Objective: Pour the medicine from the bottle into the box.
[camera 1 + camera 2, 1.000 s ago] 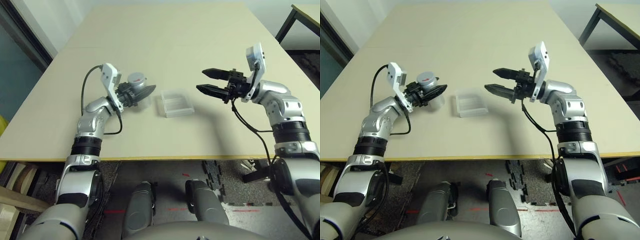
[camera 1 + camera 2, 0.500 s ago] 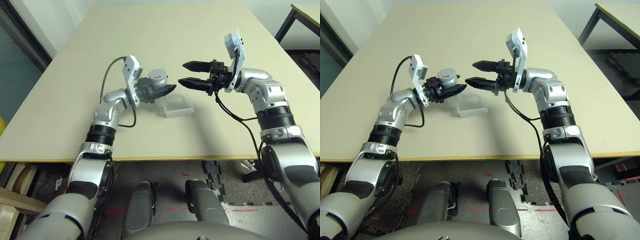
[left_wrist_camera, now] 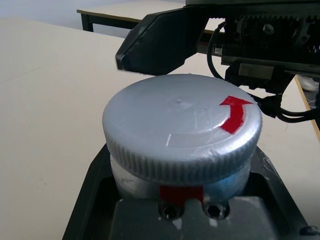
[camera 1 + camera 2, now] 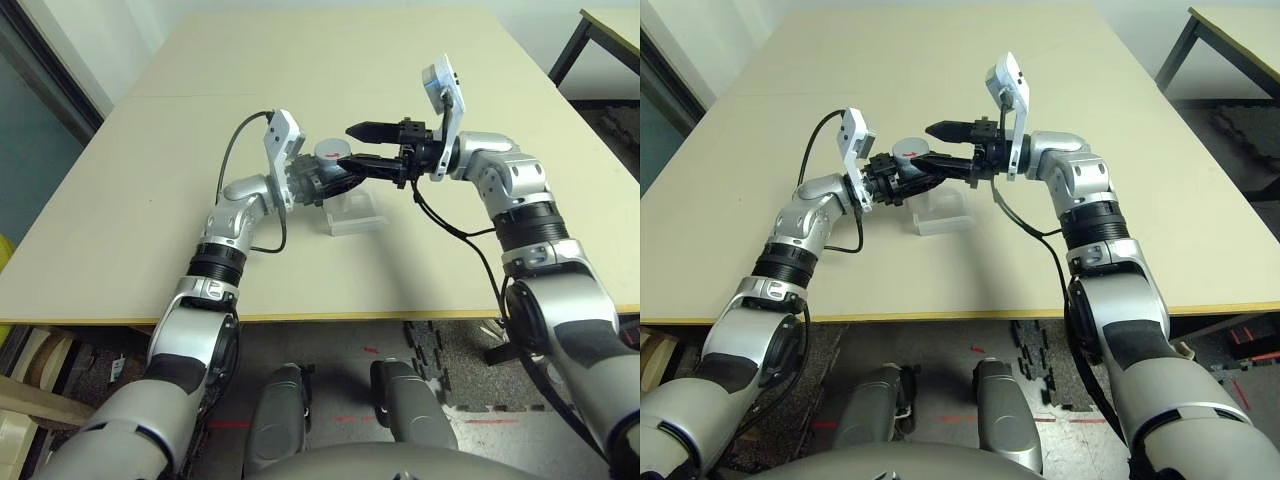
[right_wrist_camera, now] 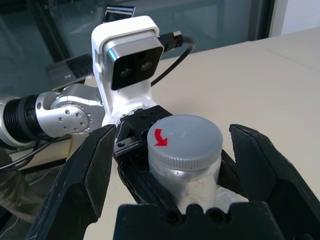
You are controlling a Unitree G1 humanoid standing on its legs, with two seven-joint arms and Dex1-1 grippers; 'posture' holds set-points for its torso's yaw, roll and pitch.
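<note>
Nearer the right end effector now: upright bottle, cap up.

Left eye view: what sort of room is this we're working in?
Probably a robotics lab or test room: a large bare-topped table, foam-like interlocking floor mats, and a laptop near glass panels.

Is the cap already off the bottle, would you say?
No, the cap sits on top of the bottle.
</note>
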